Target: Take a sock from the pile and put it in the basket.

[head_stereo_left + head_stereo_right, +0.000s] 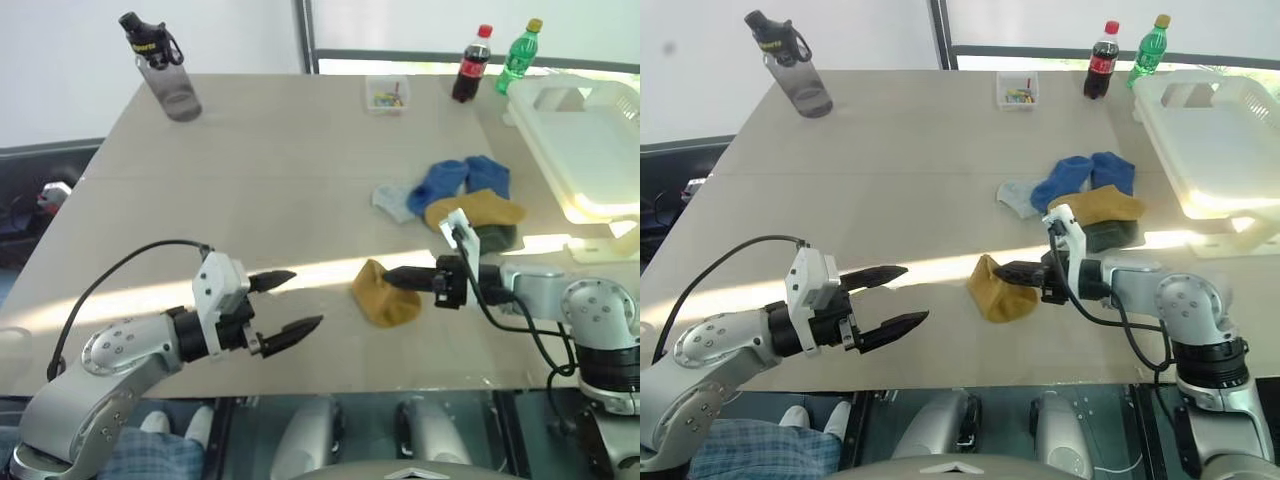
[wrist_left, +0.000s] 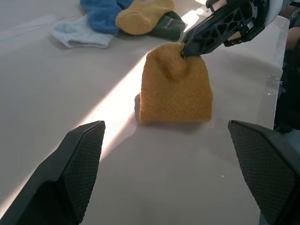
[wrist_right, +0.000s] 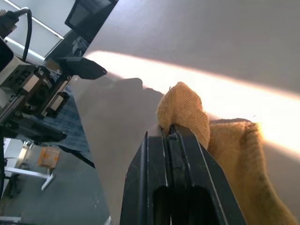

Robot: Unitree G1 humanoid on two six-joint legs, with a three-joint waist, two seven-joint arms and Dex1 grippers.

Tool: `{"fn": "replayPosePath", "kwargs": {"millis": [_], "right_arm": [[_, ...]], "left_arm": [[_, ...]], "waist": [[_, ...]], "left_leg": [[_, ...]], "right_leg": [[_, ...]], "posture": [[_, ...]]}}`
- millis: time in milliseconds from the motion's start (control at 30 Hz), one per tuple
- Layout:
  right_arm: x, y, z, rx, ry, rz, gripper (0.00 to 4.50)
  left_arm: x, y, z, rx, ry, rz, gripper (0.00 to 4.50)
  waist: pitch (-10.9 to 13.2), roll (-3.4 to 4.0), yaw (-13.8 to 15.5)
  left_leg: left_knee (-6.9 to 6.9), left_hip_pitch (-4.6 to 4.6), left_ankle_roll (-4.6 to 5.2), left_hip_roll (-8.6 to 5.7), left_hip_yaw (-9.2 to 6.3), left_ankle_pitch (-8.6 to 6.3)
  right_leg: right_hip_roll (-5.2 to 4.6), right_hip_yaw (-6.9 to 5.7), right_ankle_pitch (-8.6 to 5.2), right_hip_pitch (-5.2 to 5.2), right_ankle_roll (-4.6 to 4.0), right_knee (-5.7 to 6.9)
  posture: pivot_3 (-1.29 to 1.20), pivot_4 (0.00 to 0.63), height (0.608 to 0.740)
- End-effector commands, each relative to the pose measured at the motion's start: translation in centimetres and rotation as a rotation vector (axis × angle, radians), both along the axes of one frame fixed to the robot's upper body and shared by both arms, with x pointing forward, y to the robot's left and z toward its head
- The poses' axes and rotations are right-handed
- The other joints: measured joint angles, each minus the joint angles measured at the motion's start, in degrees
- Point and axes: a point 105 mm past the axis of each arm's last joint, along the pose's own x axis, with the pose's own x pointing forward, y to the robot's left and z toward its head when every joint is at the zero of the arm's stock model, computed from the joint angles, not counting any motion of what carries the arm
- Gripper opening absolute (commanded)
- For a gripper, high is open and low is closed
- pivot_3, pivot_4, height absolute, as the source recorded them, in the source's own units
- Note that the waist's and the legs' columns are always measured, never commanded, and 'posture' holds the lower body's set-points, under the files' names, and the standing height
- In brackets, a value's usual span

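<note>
A mustard yellow sock (image 1: 385,293) hangs from my right gripper over the table near the front edge, apart from the pile (image 1: 465,195) of blue, yellow, dark green and pale grey socks behind it. My right gripper (image 1: 392,279) points left, shut on the near fold of this sock (image 3: 183,108). My left gripper (image 1: 303,300) hovers to the sock's left with its fingers wide open and nothing between them; its wrist view faces the sock (image 2: 176,89). The cream-white basket (image 1: 590,140) stands at the far right of the table.
At the back of the table stand a dark water bottle (image 1: 165,70), a small clear box (image 1: 387,95) of colourful bits, a cola bottle (image 1: 472,65) and a green bottle (image 1: 518,55). The table's front edge (image 1: 330,388) runs just below both grippers.
</note>
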Motion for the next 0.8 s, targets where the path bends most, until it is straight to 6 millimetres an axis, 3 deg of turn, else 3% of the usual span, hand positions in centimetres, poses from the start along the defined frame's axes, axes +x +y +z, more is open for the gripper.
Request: {"fn": "replayPosePath", "kwargs": {"millis": [33,67,167,267,533,800], "right_arm": [[-0.4,0.9,0.9,0.028,-0.043,0.026,1.29],[-0.4,1.1,1.0,0.037,-0.043,0.027,1.82],[-0.8,1.4,1.5,0.069,-0.048,0.05,2.84],[-1.5,2.0,1.8,0.095,-0.043,0.094,4.41],[-3.1,2.4,2.4,0.148,-0.04,0.17,4.47],[-4.2,3.9,1.6,0.123,0.002,0.23,4.47]], "left_arm": [[-0.2,-0.1,0.9,0.006,-0.055,-0.013,4.5],[-0.1,-0.1,0.9,0.007,-0.056,-0.013,4.5],[0.0,-0.1,0.9,0.01,-0.056,-0.017,4.5],[0.0,-0.2,1.0,0.011,-0.055,-0.03,4.5],[0.3,-0.1,1.1,0.023,-0.052,-0.046,4.5],[0.3,-0.2,1.1,0.029,-0.041,-0.065,4.5]], "waist": [[0.0,0.0,0.0],[0.0,0.0,0.0],[0.0,0.0,0.0],[0.0,0.0,0.0],[0.0,0.0,-0.1],[0.0,0.0,-0.9]], "left_leg": [[0.0,0.0,0.0,0.0,0.0,0.0],[0.0,0.01,0.0,0.0,0.0,0.0],[0.0,0.01,0.0,-0.02,0.0,0.0],[0.0,0.02,0.0,-0.02,0.0,0.0],[0.0,0.06,0.01,-0.01,0.01,0.0],[0.0,0.11,0.01,0.0,0.01,0.0]], "right_leg": [[0.0,0.0,0.0,0.0,0.0,0.02],[0.0,0.0,0.0,0.0,0.0,0.02],[0.01,0.0,0.0,0.0,0.0,0.02],[0.03,0.0,0.0,0.0,0.0,0.04],[0.07,0.01,0.0,0.01,0.0,0.07],[0.09,0.02,0.0,0.03,0.0,0.11]], "posture": [[0.0,0.15,0.74],[0.0,0.15,0.74],[0.0,0.15,0.74],[0.0,0.15,0.74],[0.0,0.15,0.74],[0.0,0.15,0.74]]}}
